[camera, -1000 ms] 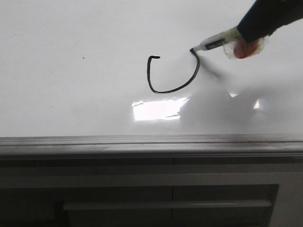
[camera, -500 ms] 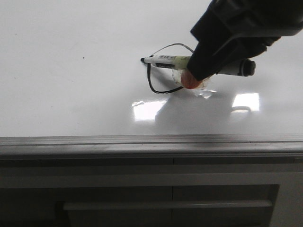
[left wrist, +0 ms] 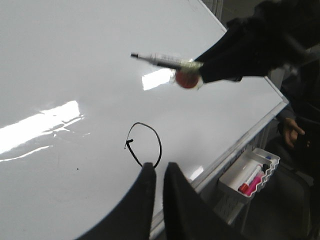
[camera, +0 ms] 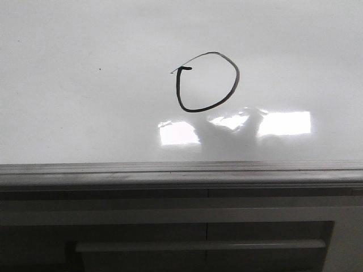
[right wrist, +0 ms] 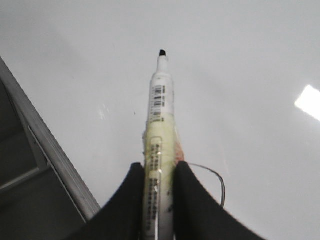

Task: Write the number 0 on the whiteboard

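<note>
A: Surface check. whiteboard (camera: 85, 113) fills the front view, glossy, bright light reflections low on it, grey edge rail (camera: 181, 173) along the near side.

B: Mark status?

A: number 0 (camera: 207, 82) sits mid-board, black closed loop, small hook at its upper left, top stroke thinner than the rest.

B: Right arm?

A: right gripper (right wrist: 159, 177) clamped around a marker (right wrist: 160, 105), tip bare and pointing away from the fingers. Left wrist view shows the marker up off the board, above the loop.

B: Left?

A: left gripper (left wrist: 156, 172) holds nothing, fingers nearly together with a thin gap. white tray (left wrist: 250, 175) of markers hangs beside the board edge.
</note>
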You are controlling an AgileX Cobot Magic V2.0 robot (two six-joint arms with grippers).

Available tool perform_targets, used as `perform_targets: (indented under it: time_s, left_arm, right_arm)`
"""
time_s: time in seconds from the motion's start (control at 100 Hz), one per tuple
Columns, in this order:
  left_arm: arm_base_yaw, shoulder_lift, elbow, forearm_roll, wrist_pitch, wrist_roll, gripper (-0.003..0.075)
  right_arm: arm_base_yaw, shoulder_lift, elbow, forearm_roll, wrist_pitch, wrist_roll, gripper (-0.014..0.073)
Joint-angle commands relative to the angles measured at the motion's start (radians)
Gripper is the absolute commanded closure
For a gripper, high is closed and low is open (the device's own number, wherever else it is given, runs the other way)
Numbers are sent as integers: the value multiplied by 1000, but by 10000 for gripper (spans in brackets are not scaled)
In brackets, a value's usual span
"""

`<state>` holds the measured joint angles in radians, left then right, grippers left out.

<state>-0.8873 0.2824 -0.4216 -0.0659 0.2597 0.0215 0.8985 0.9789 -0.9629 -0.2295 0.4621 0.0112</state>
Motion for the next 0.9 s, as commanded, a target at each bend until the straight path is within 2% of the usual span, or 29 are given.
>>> perform_targets:
  time_s: [0.0,0.05,0.1,0.17,0.43,0.57,0.89]
  left_arm:
    - [1,42,-102,-4,77,61,520]
    - [1,80,-161,-4,186,134,363]
    - [1,129,-223,-4,280,202,250]
    - [1,196,-314,-17,399,319,182]
    - [1,430,-539,-139,667,620,318]
    - [1,528,-592,-161,724,656,356]
    - [1,633,-607,-187,763,700,356]
  right_arm:
    - [32,-25,-35,-13,-20,6,642]
    - [62,-22,-35,-13,24,5,642]
    - [101,-10,-35,-13,53,5,642]
    - [165,10,-35,-13,63,-11,643]
    - [347,116,-92,-13,116,-11,643]
    - [414,149,-141,-13,127,-17,643]
    - [480,169,-162,-13,121,-19,643]
